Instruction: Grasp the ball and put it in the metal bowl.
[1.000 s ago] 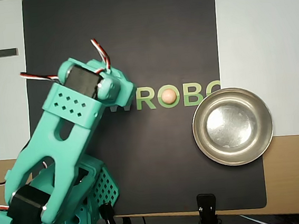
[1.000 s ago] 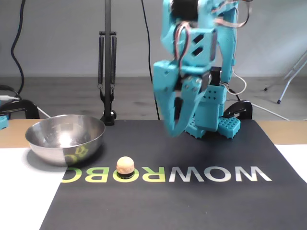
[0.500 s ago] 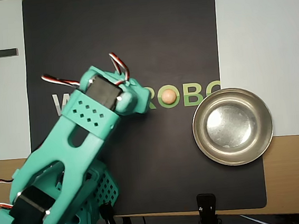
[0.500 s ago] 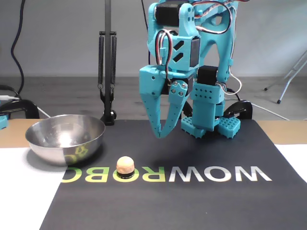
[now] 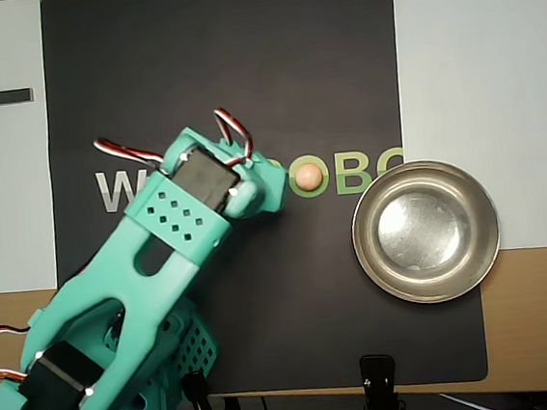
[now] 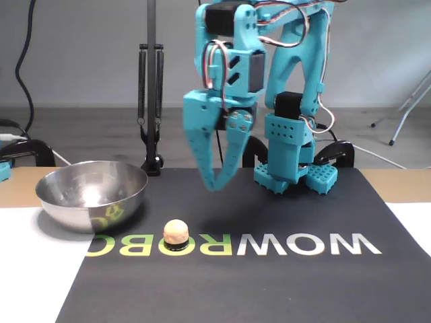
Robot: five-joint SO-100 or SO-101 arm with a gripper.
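Centrally, on a dark mat (image 5: 263, 293) printed with large letters: the ball (image 5: 308, 175), peach-orange, resting on a green letter O of the print in the overhead view, middle of the frame, slightly right of centre. In the fixed view, same ball (image 6: 176, 233) low and left of centre, sitting on the row of letters.

Right of it in the overhead view, the metal bowl (image 5: 367, 254), lower right quadrant, straddling the mat's right edge; well apart from the ball, nothing inside. In the fixed view, bowl (image 6: 57, 200) at left middle, shiny, upright, a reflection of the letters on its side.

Teal arm (image 5: 137, 296) reaching from the lower left corner of the overhead frame up toward centre, its tip just left of the ball. Gripper (image 6: 213, 186) in the fixed view hanging above the mat, centre of frame, up and right of the ball; not touching it. Fingers pointing down, tips close together, a narrow gap higher up; nearly closed, holding nothing. From overhead, fingertips hidden under the wrist housing.

Also noted: red and white wires looping at the wrist; a small dark bar (image 5: 6, 97) on the white surface, upper left of the overhead frame; black clamp stand (image 6: 151, 101) behind the bowl in the fixed view.
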